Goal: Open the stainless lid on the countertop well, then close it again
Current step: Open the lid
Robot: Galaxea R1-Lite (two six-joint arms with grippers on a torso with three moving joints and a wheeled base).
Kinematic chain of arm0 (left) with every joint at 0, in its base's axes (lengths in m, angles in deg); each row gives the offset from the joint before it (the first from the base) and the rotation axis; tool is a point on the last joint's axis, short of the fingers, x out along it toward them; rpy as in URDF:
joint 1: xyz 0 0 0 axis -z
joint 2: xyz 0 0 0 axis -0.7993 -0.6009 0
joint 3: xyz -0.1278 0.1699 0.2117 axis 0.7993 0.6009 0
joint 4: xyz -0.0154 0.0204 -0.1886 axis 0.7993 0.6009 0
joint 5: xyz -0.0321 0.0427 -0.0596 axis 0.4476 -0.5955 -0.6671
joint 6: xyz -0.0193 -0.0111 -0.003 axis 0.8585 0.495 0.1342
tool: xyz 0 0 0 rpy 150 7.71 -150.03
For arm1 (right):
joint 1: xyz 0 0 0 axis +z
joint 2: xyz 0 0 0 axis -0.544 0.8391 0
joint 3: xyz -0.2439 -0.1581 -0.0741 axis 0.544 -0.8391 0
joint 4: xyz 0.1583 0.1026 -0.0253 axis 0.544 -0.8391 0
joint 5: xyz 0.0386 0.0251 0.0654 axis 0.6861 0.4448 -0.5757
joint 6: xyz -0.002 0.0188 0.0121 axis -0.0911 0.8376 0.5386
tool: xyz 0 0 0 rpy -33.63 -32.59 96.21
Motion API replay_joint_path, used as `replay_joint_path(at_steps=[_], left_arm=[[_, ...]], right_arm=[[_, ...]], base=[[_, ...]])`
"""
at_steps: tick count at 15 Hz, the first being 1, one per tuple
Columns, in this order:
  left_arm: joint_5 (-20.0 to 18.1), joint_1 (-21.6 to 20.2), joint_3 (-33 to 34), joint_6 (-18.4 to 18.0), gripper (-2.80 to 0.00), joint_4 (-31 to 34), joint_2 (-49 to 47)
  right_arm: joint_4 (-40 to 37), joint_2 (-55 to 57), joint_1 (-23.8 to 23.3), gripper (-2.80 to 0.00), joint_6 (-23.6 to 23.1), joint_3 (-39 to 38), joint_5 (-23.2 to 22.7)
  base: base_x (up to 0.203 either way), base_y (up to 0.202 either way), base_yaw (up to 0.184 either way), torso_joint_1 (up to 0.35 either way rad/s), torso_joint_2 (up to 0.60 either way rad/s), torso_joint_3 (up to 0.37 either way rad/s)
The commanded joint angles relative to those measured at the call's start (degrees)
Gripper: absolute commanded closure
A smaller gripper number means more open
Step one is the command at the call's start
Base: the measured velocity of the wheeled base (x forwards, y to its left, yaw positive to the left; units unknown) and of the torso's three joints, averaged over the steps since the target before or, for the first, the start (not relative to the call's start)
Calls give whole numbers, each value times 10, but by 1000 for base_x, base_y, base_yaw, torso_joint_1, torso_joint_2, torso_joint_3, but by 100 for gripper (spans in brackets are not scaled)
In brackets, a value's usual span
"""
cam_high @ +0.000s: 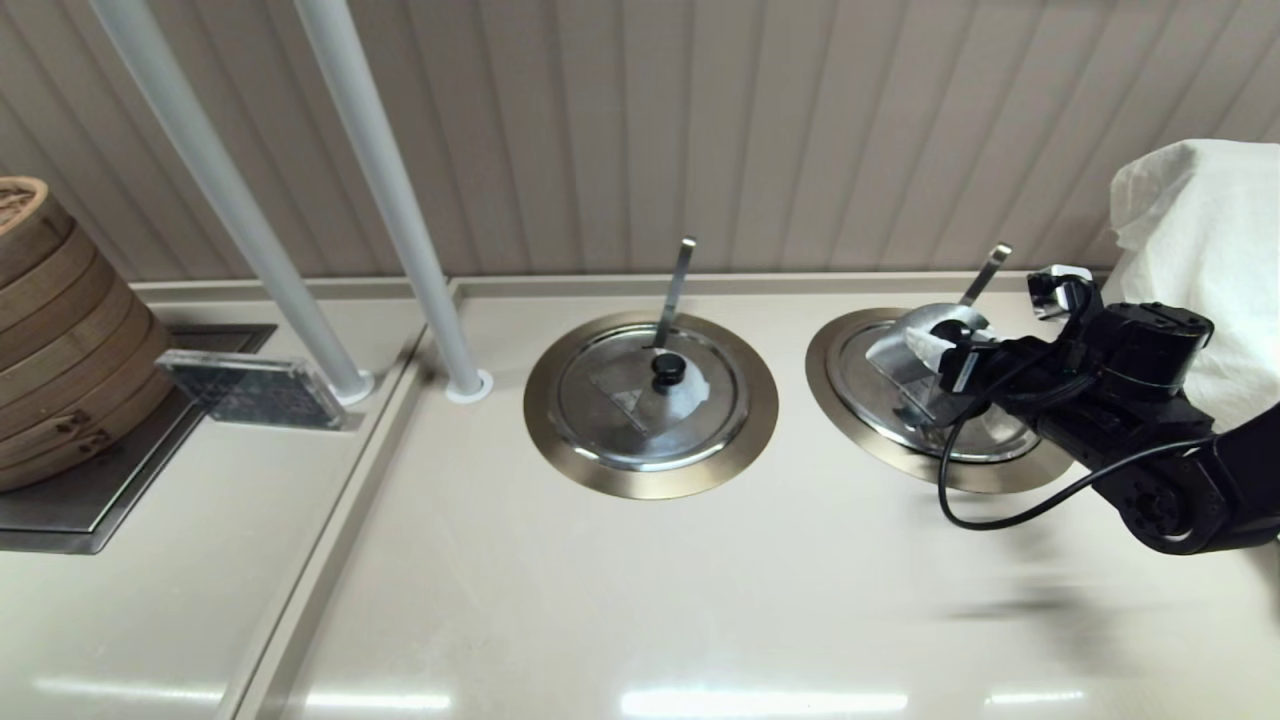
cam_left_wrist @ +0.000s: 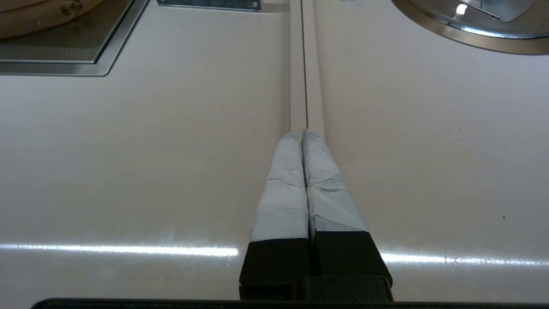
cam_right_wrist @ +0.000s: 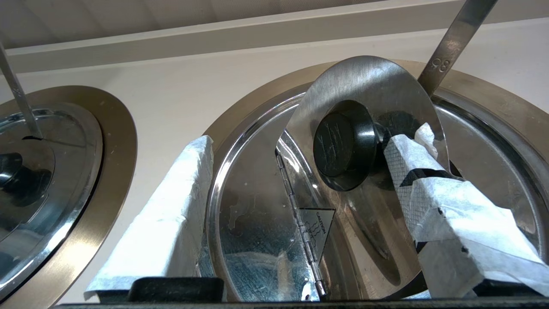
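The stainless lid (cam_high: 925,335) on the right-hand countertop well (cam_high: 826,372) is hinged across its middle. Its knob half is tilted up; the other half lies flat. In the right wrist view the raised flap (cam_right_wrist: 369,86) carries the black knob (cam_right_wrist: 343,146), and the flat utensil handle (cam_right_wrist: 454,38) slants up behind it. My right gripper (cam_right_wrist: 306,146) is open and straddles the lid. One taped finger (cam_right_wrist: 450,206) rests against the flap beside the knob, the other finger (cam_right_wrist: 171,223) stands over the bronze ring (cam_right_wrist: 506,103). My left gripper (cam_left_wrist: 302,134) is shut on nothing above the counter seam.
The twin lid (cam_high: 650,395) lies closed in the middle well, its handle near upright. Stacked bamboo steamers (cam_high: 50,330) stand far left beside a clear sign block (cam_high: 250,390). Two grey poles (cam_high: 390,200) rise at the back. A white cloth bundle (cam_high: 1200,250) sits behind my right arm.
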Motion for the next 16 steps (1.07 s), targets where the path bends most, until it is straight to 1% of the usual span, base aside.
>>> replay_joint_path(at_steps=[1,16], left_arm=[[0,0,0,0,0,0,0],[0,0,0,0,0,0,0]], right_arm=[[3,-6,3,-280,0,-2,1],[3,-26,36,-280,0,-27,1]], base=[[0,0,0,0,0,0],[0,0,0,0,0,0]])
